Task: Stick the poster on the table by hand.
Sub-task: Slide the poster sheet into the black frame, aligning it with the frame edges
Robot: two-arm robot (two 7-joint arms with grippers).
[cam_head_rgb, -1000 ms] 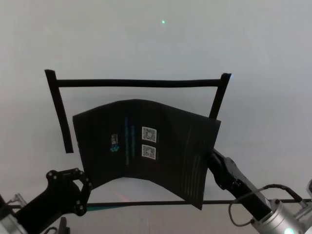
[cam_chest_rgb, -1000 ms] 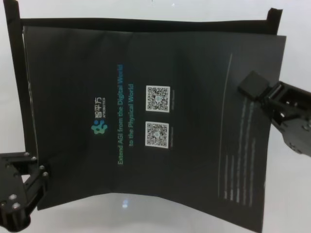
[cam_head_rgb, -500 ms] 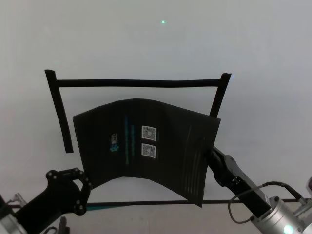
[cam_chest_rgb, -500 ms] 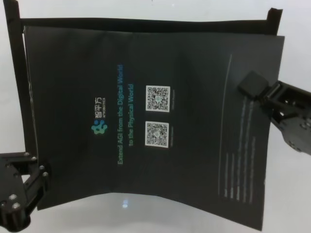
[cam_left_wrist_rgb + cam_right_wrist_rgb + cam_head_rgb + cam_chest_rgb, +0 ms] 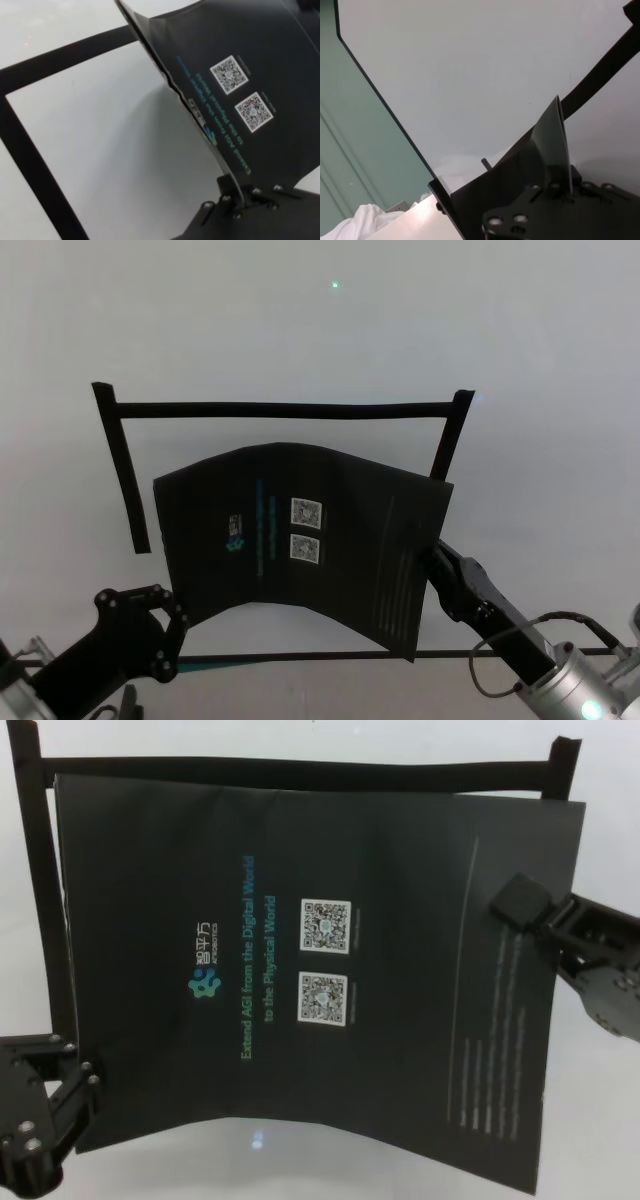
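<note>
At the lower left of the head view, the left gripper (image 5: 170,625) has its jaws pinched on the near left corner of the poster (image 5: 300,540). The sheet bows up across the middle of the frame, over the white tabletop (image 5: 300,330) and inside the black tape frame (image 5: 280,411). At lower right, the right gripper (image 5: 432,558) has its jaws clamped on the poster's right edge.

The poster (image 5: 300,980) carried teal text running sideways in two lines: "Extend AGI from the Digital World" and "to the Physical World". Beside that sat a blue-green paw-like logo (image 5: 206,984) w/ small white Chinese characters above it, approx. "智平方", plus a tiny line too small to read. Two white QR codes (image 5: 325,961) stood next to the text. Faint fine print toward the right edge couldn't be read.
</note>
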